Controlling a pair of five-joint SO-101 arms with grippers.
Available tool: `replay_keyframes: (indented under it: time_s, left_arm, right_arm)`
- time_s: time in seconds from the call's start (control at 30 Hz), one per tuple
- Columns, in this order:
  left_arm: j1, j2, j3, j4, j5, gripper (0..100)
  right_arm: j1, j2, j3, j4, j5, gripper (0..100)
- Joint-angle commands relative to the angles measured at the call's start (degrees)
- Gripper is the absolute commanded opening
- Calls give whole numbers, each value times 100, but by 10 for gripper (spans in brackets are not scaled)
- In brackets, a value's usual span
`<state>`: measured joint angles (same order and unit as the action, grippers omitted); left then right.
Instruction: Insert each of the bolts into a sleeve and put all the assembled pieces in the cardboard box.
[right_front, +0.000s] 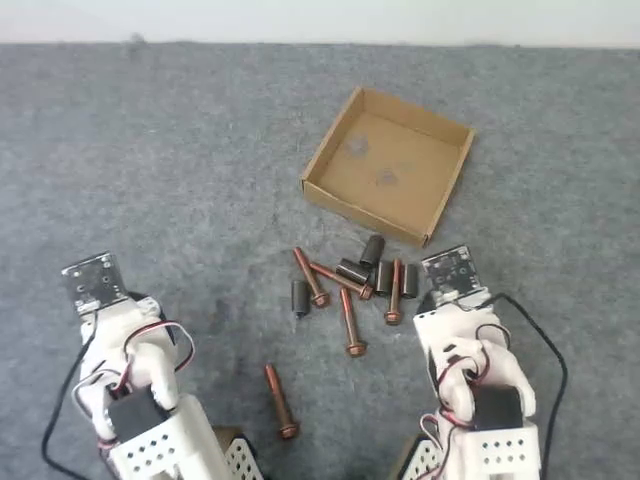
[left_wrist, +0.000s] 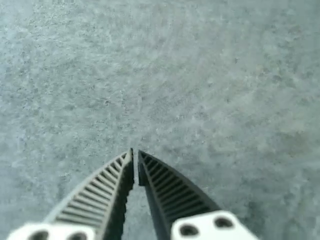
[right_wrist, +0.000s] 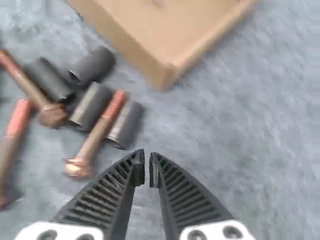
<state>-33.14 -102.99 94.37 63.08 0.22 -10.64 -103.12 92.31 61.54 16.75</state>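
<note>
right wrist view: my r gripper (right_wrist: 146, 162) has fingers pressed together on nothing, tips over grey carpet (right_wrist: 250, 125) just beside a copper bolt (right_wrist: 100, 127) that lies btwn two dark sleeves (right_wrist: 125, 125), w/ a corner of the cardboard box (right_wrist: 145, 50) beyond them. my l gripper (left_wrist: 135, 155) is pinched together too, empty, over carpet. high view: a lone bolt (right_front: 281, 401) lies btwn my arms, apart from the cluster by the box.

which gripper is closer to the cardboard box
Right. The right gripper points at a corner of the cardboard box, close by; the left gripper is over bare carpet, farther off.
</note>
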Motion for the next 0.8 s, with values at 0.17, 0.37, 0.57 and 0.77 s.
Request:
replay_keyframes:
  time_s: [0.17,0.37,0.57,0.77]
  left_arm:
    - [-404,923,-620,-202,-35,16]
    - [-993,3279,-1288,-1415,211,15]
    - [-1204,5169,-1886,-2295,668,15]
    - [-1538,6602,-2695,-2330,809,15]
  right_arm:
    - [-1385,259,-914,180,70,8]
    - [-1446,1895,-1538,-303,0,9]
    - [-2378,3442,-2629,-365,-730,10]
    - [-3908,4752,-3297,-391,-1398,10]
